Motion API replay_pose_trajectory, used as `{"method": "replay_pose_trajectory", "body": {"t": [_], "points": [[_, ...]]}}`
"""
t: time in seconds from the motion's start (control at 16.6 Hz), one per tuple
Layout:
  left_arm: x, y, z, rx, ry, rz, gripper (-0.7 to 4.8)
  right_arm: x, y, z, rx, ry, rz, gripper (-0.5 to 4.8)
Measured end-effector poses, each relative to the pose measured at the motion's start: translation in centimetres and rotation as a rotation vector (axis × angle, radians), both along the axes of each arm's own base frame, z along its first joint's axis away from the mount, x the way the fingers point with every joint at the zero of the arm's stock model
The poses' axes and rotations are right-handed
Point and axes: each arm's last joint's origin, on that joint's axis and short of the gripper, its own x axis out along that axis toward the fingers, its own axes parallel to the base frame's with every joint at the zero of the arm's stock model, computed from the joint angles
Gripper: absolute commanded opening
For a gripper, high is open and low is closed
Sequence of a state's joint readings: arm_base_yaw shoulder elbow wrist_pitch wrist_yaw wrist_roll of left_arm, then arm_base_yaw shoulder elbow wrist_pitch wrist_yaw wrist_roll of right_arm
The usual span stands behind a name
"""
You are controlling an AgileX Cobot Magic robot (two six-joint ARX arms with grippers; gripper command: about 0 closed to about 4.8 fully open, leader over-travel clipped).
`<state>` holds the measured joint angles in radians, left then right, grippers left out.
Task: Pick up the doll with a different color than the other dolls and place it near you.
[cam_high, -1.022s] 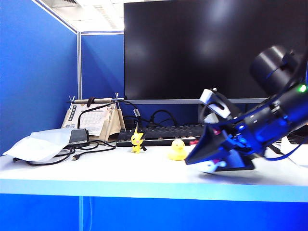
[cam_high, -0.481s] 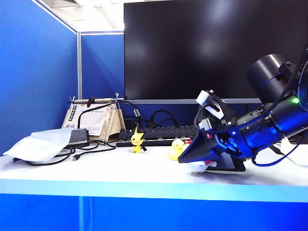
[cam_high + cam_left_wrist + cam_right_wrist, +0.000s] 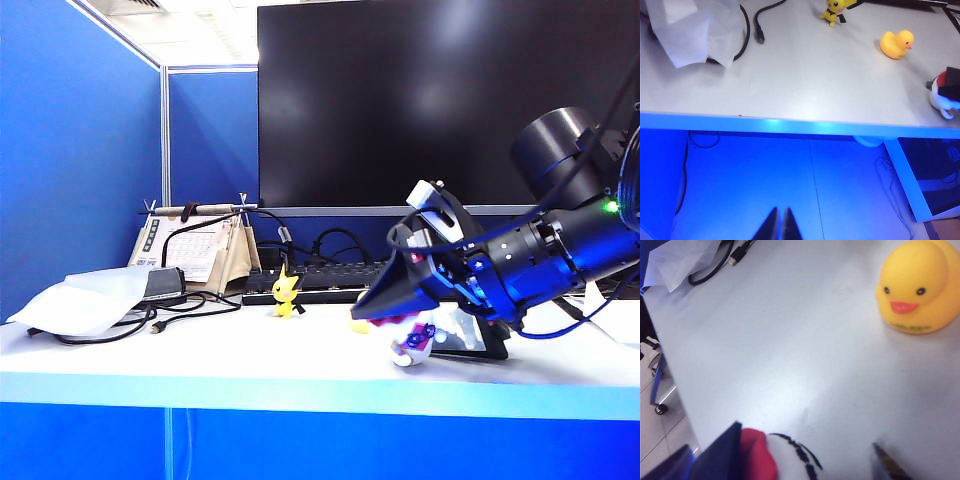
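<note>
The white tabletop (image 3: 200, 365) carries a crumpled white bag (image 3: 85, 300) at nine o'clock with black cables (image 3: 185, 308) beside it. A yellow pointed-ear figure (image 3: 286, 292) stands near centre; at three o'clock of it sits a yellow rubber duck (image 3: 896, 44). The white, red-topped doll (image 3: 416, 340) rests near the front edge.

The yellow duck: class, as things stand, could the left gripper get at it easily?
Probably not easily. The left gripper hangs shut out past the table's front edge, off the table, while the yellow duck sits far across it. Nothing stands between them, but the reach is long.
</note>
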<state>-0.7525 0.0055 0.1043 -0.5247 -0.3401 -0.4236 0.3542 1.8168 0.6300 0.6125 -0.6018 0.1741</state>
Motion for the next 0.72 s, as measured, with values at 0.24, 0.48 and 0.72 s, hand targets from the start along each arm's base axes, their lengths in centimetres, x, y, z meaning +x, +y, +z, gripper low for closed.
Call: {"method": "replay_pose_trajectory", "body": {"t": [0.24, 0.48, 0.72], "points": [[0.0, 0.0, 0.0, 0.0, 0.0, 0.0, 0.22, 0.2, 0.0, 0.2, 0.026, 0.0, -0.036, 4.79], [0.0, 0.0, 0.0, 0.0, 0.0, 0.0, 0.22, 1.0, 0.1, 1.0, 0.027, -0.034, -0.091, 4.79], [0.0, 0.0, 0.0, 0.0, 0.0, 0.0, 0.22, 2.3, 0.4, 2.5, 0.049, -0.089, -0.106, 4.79]]}}
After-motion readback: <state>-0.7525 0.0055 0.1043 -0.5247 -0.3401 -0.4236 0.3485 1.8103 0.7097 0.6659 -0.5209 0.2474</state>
